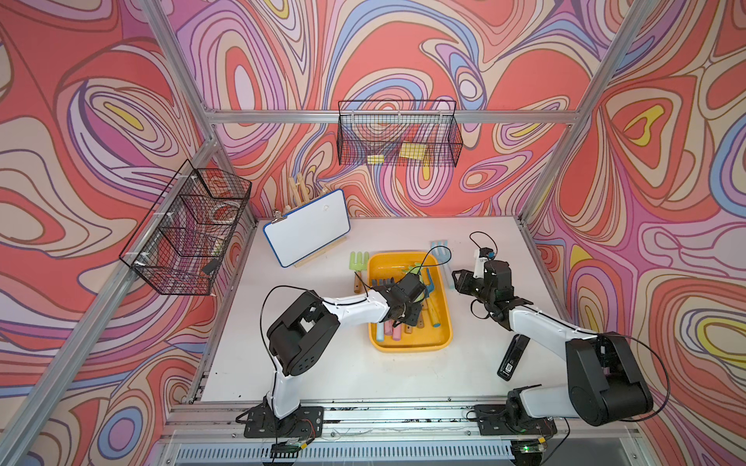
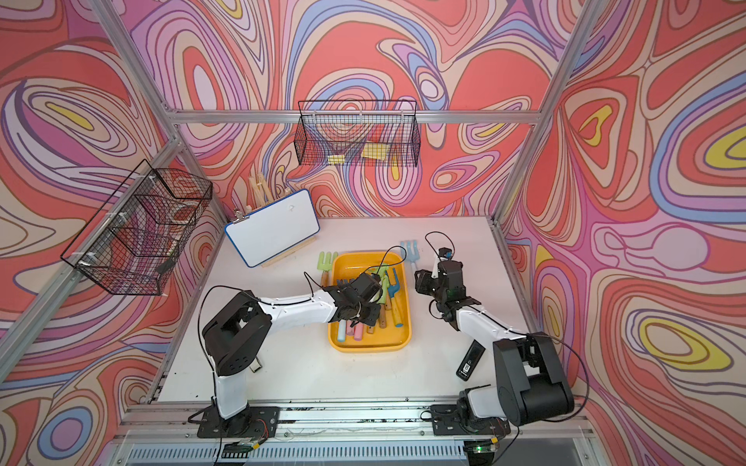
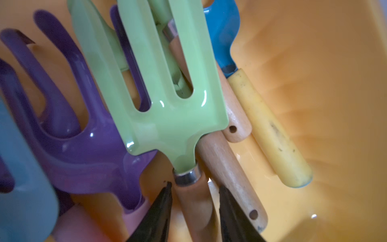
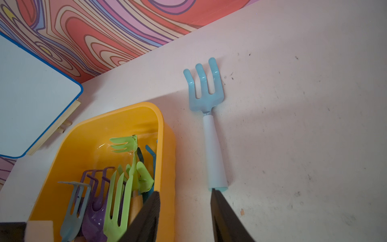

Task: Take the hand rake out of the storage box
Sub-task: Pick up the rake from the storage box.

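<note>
Broadly, a white table [image 1: 323, 363] carries two robot arms and, between them, the yellow-orange storage box [image 1: 409, 347], its long side running away from the arms' bases. The left arm [image 1: 355, 304] reaches in over the box's left rim. The right arm [image 1: 541, 322] hangs just off the box's right side.

Inside the box lies a heap of small garden tools, mostly lengthwise. On top is the green hand rake [image 3: 171, 117], tines toward the box's far end and wooden handle [image 3: 194, 205] toward its near end.

The left gripper [image 3: 194, 188] is plainly the nearer one. Its two black fingers [image 3: 161, 209] stand apart, one on each side of that handle just behind the metal collar, set across its long axis. A sliver of light shows beside the handle, so they look not yet clamped. The right gripper [image 4: 185, 191], beyond the box's right rim, has its fingers apart on nothing.

Both top views hide the left fingers under the wrist; only the left wrist view shows them. The right wrist view adds a clear look at a blue rake [image 4: 206, 92] lying on the table right of the box, parallel to it.
</note>
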Motion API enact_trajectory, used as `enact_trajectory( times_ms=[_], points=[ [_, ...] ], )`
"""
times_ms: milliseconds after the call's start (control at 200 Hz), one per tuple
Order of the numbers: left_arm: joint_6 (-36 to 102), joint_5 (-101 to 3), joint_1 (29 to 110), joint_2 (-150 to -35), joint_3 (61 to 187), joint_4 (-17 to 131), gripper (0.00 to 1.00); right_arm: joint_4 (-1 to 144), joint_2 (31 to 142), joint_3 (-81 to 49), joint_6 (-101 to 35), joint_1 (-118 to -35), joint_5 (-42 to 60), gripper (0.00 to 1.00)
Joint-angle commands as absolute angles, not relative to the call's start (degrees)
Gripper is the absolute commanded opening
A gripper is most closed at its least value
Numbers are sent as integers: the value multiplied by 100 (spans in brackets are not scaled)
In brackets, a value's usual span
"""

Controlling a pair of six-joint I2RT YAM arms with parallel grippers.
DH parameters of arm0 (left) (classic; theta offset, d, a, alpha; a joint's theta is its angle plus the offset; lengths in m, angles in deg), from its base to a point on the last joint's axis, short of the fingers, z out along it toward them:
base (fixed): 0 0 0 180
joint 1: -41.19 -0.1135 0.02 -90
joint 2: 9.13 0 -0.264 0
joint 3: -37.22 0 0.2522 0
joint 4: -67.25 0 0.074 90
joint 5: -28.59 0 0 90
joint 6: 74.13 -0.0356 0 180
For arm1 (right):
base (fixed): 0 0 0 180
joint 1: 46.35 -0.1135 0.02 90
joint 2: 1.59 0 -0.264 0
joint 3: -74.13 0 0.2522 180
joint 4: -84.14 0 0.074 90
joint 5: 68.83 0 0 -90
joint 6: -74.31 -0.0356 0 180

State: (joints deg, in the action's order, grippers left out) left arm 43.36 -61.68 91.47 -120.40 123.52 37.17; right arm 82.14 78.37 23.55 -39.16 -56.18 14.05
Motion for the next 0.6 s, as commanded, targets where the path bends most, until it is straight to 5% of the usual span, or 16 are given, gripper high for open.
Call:
enact_trajectory(
  times_ms=[0, 230, 591],
  points=[
    [4337, -6316, 9239, -12193, 12516, 3556, 44, 8211, 7769, 2343, -3881, -5606, 1413, 44],
    [4333, -6444, 9269, -12342, 12652, 3407, 45, 8220, 7759, 2354, -3882, -5604, 1412, 44],
    [4223, -6570, 9329, -12288, 12704, 3397, 22, 8228, 7738, 2371, -3888, -5602, 1419, 44]
  ],
)
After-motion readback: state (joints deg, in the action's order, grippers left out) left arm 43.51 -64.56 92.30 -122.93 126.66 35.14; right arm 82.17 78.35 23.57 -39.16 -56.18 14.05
